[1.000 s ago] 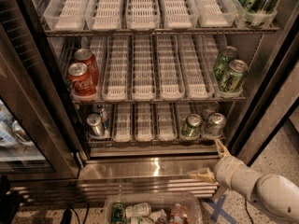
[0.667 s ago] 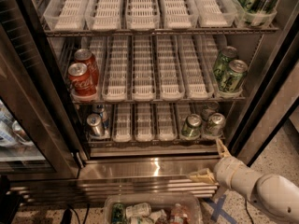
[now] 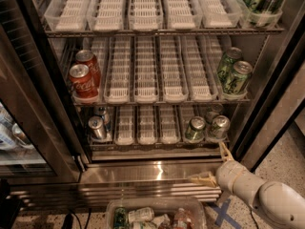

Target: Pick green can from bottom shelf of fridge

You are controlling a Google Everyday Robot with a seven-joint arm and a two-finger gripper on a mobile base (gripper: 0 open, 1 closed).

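The fridge (image 3: 267,104) stands open. On its bottom shelf (image 3: 143,140), the dark green can (image 3: 195,130) with a silver top stands upright at the front right. A greyer silver can (image 3: 219,127) is right beside it. My gripper (image 3: 213,165) is outside the fridge at the lower right, over the steel sill (image 3: 152,171), below and slightly right of the green can. Its two tan fingers (image 3: 225,151) are spread open and hold nothing.
Two silver cans (image 3: 97,127) stand on the bottom shelf's left. Red cola cans (image 3: 84,81) and pale green patterned cans (image 3: 233,75) are on the middle rack. A clear bin of items (image 3: 157,216) sits on the floor below. The glass door (image 3: 19,128) is at left.
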